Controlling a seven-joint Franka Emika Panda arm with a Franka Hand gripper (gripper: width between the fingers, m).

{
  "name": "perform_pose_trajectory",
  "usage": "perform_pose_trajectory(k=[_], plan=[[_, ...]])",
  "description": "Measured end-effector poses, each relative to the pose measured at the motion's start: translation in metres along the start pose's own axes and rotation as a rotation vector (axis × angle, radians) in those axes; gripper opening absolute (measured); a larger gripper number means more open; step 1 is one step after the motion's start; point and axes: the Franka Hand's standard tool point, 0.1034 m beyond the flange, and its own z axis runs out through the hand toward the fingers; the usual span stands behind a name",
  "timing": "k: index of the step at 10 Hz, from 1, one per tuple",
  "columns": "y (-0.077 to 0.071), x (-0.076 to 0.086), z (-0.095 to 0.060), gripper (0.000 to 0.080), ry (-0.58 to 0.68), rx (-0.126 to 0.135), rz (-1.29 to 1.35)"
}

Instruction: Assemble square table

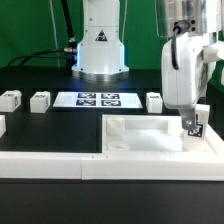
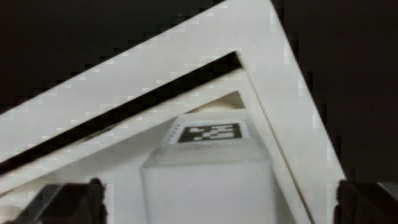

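The white square tabletop (image 1: 140, 137) lies at the front of the black table, right of centre in the exterior view. One short white leg (image 1: 195, 127) with a tag stands at its right corner. My gripper (image 1: 192, 124) is down over this leg. In the wrist view the leg (image 2: 210, 165) with its tag sits between my gripper's (image 2: 221, 205) fingers, which stand wide apart with a gap on each side. The tabletop's corner (image 2: 107, 170) lies under it. Three more legs lie behind: two at the left (image 1: 8, 98) (image 1: 40, 100) and one right of centre (image 1: 155, 100).
A long white rail (image 1: 50, 160) runs along the front of the table and around the tabletop's right side. The marker board (image 1: 98, 99) lies in front of the robot base (image 1: 100, 50). Cables hang at the back.
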Motion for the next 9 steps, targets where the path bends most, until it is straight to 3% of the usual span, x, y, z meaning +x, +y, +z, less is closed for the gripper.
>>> perform_pose_trajectory(k=[2, 5, 6, 7, 9], plan=[[0.000, 0.000, 0.000, 0.0649, 0.000, 0.001, -0.009], [0.023, 0.002, -0.039, 0.0649, -0.044, 0.037, -0.253], [0.029, -0.006, -0.059, 0.0649, -0.053, 0.053, -0.324], [0.033, -0.014, -0.064, 0.0649, -0.035, 0.052, -0.402], [0.032, -0.012, -0.062, 0.0649, -0.029, 0.055, -0.602]])
